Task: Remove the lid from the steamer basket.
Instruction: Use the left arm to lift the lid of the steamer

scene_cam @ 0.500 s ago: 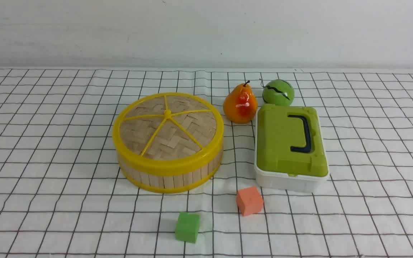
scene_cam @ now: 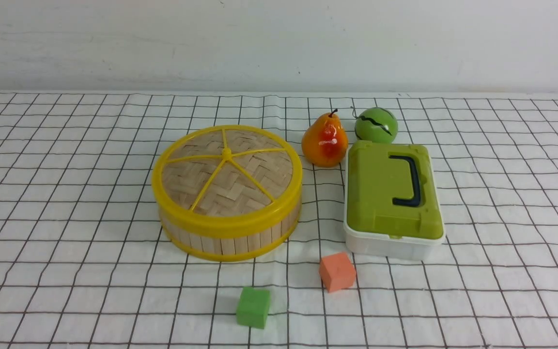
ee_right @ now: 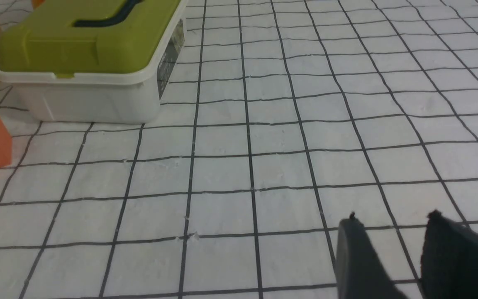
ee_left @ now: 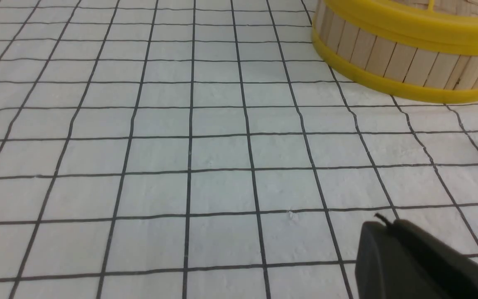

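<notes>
lid [scene_cam: 226,172] sat closed on steamer basket [scene_cam: 230,241] | green-lidded box [scene_cam: 376,194] stood at its 3 o'clock | left fingers [ee_left: 405,261] were together, empty | right fingers [ee_right: 359,261] stood apart, empty

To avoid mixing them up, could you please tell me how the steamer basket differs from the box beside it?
The steamer basket is round; the box is rectangular. The basket's wall is pale bamboo slats between yellow rims; the box's is plain white. The basket's lid is woven with yellow spokes; the box's green lid has a dark handle. Both stand closed on the checked cloth.
</notes>
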You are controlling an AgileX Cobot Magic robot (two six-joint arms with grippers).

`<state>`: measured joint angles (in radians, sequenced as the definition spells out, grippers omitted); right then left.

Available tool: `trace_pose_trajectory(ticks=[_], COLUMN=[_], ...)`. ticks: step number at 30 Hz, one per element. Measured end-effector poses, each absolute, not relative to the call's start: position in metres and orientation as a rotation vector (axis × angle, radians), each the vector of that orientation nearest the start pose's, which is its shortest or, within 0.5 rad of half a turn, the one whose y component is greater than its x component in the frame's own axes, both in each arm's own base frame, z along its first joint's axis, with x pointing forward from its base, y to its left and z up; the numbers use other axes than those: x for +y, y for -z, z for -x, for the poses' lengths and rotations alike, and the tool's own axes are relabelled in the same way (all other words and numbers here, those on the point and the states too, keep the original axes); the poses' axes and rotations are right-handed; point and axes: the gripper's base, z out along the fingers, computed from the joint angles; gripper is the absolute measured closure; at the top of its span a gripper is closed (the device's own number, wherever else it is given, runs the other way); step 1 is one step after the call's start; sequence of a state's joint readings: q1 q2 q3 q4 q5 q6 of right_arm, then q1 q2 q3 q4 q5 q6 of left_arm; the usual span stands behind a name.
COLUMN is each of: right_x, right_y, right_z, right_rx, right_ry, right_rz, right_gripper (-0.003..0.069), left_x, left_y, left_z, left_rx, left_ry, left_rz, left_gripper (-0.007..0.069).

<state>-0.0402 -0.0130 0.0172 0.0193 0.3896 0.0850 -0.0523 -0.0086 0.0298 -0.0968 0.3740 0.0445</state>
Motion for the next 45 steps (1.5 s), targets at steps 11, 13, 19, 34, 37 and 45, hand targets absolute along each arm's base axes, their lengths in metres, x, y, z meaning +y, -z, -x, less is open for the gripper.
trace_pose_trajectory(ticks=[11, 13, 19, 34, 37, 45], right_x=[-0.0014, -0.0014, -0.0014, -0.0014, -0.0014, -0.0014], right_y=[-0.1731, -0.1731, -0.1731, -0.1731, -0.1731, -0.1731], right_z=[-0.0519, -0.0519, -0.0519, -0.0519, -0.0519, -0.0519], right_rx=[1.873, 1.873, 1.873, 1.873, 1.873, 1.873], right_ry=[-0.05, -0.05, -0.05, -0.05, -0.05, -0.05], right_rz=[-0.129, -0.129, -0.129, -0.129, -0.129, -0.129], right_gripper=[0.0419, 0.0419, 0.0419, 0.0419, 0.0419, 0.0419], left_x=[-0.006, -0.0061, -0.0063, -0.0064, -0.0064, -0.0064], left_y=[-0.1702, -0.1706, -0.1708, -0.1709, -0.171, -0.1715], left_z=[-0.0525, -0.0526, -0.0527, -0.0527, -0.0527, -0.0529], left_rx=[1.877, 1.873, 1.87, 1.869, 1.868, 1.862], left_ry=[0.1, 0.103, 0.11, 0.113, 0.113, 0.112], left_rz=[-0.032, -0.03, -0.025, -0.023, -0.023, -0.023], left_gripper=[0.0603, 0.06, 0.0594, 0.058, 0.0575, 0.0567])
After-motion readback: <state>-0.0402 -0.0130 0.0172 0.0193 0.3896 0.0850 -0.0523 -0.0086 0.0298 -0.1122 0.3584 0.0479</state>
